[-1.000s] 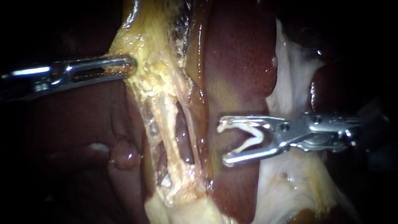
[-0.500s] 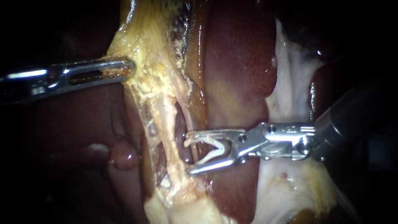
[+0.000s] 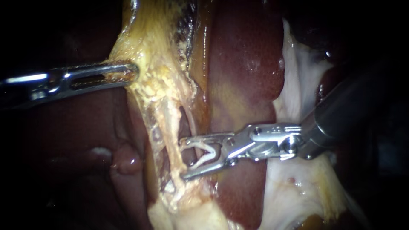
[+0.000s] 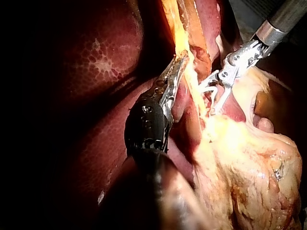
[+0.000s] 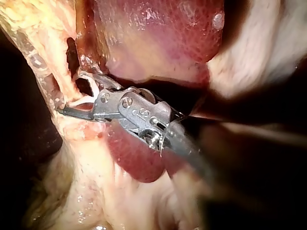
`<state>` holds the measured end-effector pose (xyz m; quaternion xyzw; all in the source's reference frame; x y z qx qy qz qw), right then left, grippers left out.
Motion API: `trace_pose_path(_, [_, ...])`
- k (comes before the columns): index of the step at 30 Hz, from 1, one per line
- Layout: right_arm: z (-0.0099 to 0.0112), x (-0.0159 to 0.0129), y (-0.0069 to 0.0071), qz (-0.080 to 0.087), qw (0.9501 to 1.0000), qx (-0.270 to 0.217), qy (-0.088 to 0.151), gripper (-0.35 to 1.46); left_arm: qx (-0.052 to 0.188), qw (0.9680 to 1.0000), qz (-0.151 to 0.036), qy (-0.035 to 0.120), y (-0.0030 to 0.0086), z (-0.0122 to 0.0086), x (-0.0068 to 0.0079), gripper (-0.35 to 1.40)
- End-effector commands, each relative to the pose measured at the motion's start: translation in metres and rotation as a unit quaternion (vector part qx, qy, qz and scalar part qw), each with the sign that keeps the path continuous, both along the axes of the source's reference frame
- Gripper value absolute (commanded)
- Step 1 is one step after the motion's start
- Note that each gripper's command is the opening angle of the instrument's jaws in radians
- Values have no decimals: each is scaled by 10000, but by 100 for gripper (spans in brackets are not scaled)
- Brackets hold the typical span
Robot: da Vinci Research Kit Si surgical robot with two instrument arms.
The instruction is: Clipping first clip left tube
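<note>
Brought the right instrument (image 3: 182,157) leftward across the liver (image 3: 243,64) within the last second, from well clear of the strands to the edge of the left tube (image 3: 170,123). Saw the dark red liver lying behind everything, and over it the yellow tissue (image 3: 153,55) drawn upward and narrowing below into two pale strands with a gap between them. Gripped that yellow tissue with the left instrument (image 3: 132,70), jaws pressed together on it, well above the working spot. Carried a white clip (image 3: 204,154) in the right instrument, jaws spread wide with the clip touching both. Found the left tube running top to bottom in the endoscope view, slightly slanted, and the spread jaws meeting it crosswise from its right, tips just at its edge. Could not tell whether the other strand (image 3: 197,127) lay inside the jaws or behind them. Judged that the next move needs a further push left, until the tube sits deep in the clip. Saw no brand, label or writing on the tissue.
</note>
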<state>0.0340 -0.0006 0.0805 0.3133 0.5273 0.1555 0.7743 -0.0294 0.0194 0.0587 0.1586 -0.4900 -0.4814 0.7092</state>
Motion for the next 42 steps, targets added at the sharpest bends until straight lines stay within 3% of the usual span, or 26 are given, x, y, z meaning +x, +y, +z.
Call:
trace_pose_path(1, [-1, 3, -2, -36, 10000, 28, 47, 58, 0, 10000, 0, 2, 0, 0, 0, -35])
trace_pose_path(10, [-12, 9, -8, -275, 9940, 398, 982, 56, 0, 10000, -2, 3, 0, 0, -1, -35])
trace_pose_path(16, [-23, 14, -14, -531, 9879, 570, 1343, 51, 0, 10000, -3, 3, 0, 0, -1, -35])
trace_pose_path(32, [-14, 33, -25, -551, 9878, 585, 1334, 40, -6, 10000, -19, 16, 0, 1, -3, -35])
trace_pose_path(39, [-14, 32, -25, -533, 9890, 553, 1261, 18, -7, 10000, -21, 18, 0, 1, -4, -35])
trace_pose_path(42, [-14, 32, -24, -448, 9908, 529, 1162, -13, -7, 10000, -21, 18, -1, 1, -4, -35])
